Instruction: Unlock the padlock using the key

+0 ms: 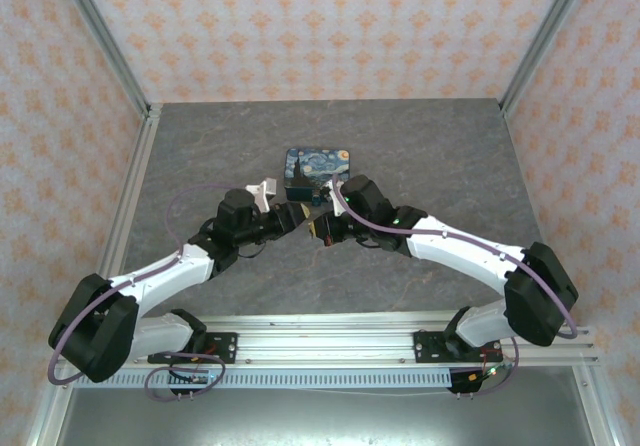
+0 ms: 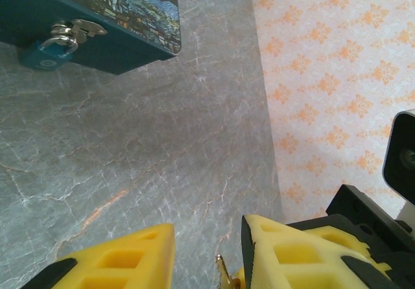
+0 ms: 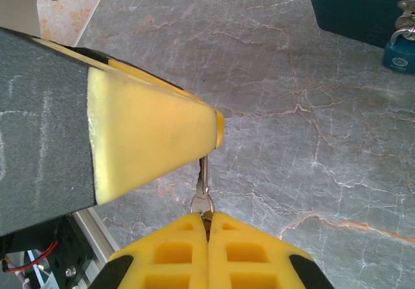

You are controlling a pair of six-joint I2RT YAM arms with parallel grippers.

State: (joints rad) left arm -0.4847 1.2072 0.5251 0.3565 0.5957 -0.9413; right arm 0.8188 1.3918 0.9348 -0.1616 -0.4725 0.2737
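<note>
The small blue padlock (image 2: 44,54) hangs from the metal hasp (image 2: 78,30) on the front of the patterned box (image 1: 318,166), and it also shows as the padlock (image 3: 399,52) at the upper right of the right wrist view. My right gripper (image 3: 208,216) is shut on the head of the key (image 3: 203,185), held above the table. The key's blade points into my left gripper (image 2: 209,227). Its jaws stand apart, with the key tip (image 2: 225,273) close to the right finger (image 2: 305,250). A gap remains on the other side. The two grippers meet just in front of the box.
The grey marbled table (image 1: 200,156) lies below both grippers. Patterned orange walls close in the back and sides, with metal frame posts (image 1: 110,46) at the corners. A rail (image 1: 320,331) runs along the near edge.
</note>
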